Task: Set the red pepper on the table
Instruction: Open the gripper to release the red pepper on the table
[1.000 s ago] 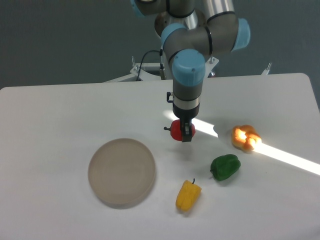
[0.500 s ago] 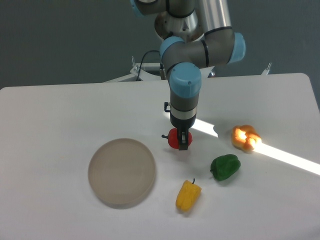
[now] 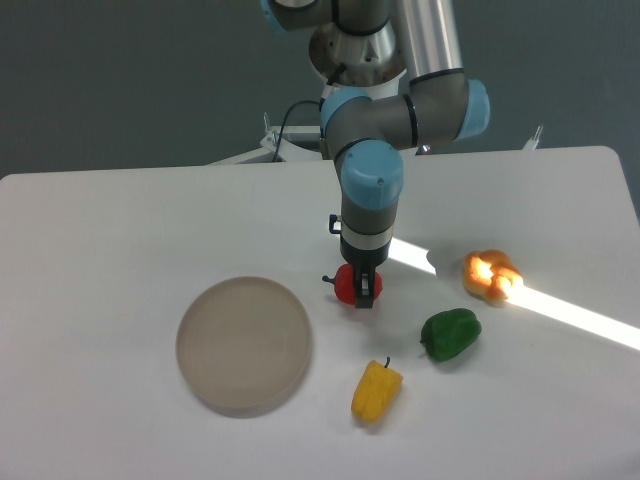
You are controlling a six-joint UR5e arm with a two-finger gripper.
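Here | gripper (image 3: 361, 290) clamped on red pepper (image 3: 348, 285) | pepper half hidden | table (image 3: 120, 230) contact unclear

One fixed camera looks down from in front of the large white matte table (image 3: 120, 230), facing the grey-and-blue robot arm (image 3: 372, 190) at middle distance.

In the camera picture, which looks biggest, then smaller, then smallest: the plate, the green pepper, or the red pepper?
1. Plate, by far.
2. Green pepper.
3. Red pepper, though the gripper hides part of it.
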